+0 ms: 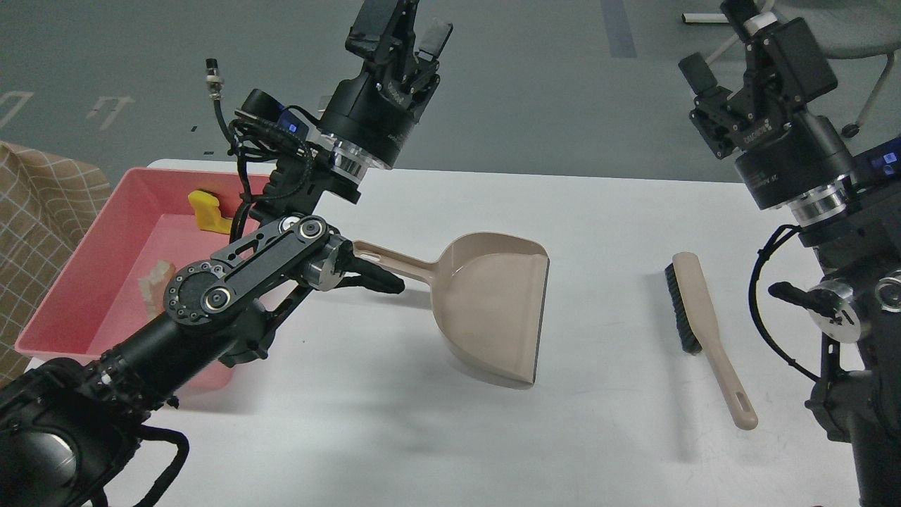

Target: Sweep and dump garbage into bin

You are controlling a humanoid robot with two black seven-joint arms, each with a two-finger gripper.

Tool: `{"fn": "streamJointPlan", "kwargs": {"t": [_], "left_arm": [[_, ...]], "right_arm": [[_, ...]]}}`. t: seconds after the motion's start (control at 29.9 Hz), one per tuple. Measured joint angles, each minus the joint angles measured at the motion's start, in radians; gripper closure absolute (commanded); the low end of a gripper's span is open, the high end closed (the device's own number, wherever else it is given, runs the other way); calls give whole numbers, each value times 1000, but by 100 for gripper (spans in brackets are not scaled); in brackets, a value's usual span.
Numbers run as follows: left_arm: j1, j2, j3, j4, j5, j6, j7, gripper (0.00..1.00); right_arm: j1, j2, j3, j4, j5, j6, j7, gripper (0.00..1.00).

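Observation:
The pink bin (pixel 81 248) stands at the table's left edge. In it lie the yellow notched chunk (pixel 205 210) near the far wall and the whitish bread slice (pixel 155 277) near the middle. My left gripper (pixel 407 28) is raised high above the table's far edge, right of the bin, with its fingers apart and empty. My left forearm crosses over the bin's right side and the handle end of the beige dustpan (pixel 493 303). My right gripper (pixel 721 41) is raised at the upper right, open and empty, well above the brush (pixel 704 327).
The dustpan lies empty mid-table, its mouth facing right. The beige brush with black bristles lies to its right on the white table (pixel 394 436). A wheeled chair (pixel 866 42) stands on the floor beyond. Checked cloth (pixel 35 204) lies left of the bin.

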Motion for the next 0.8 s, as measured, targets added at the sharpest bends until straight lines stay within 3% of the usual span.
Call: {"fn": "streamJointPlan", "kwargs": {"t": [0.27, 0.57, 0.8], "left_arm": [[87, -24, -145, -18, -44, -195, -10, 2], [178, -29, -234, -92, -96, -223, -11, 2], [217, -29, -266, -99, -101, -219, -2, 2]], "right_arm": [[3, 15, 50, 31, 260, 10, 5, 0], [-1, 13, 44, 76, 304, 6, -11, 0], [28, 14, 38, 73, 304, -43, -104, 0]]}}
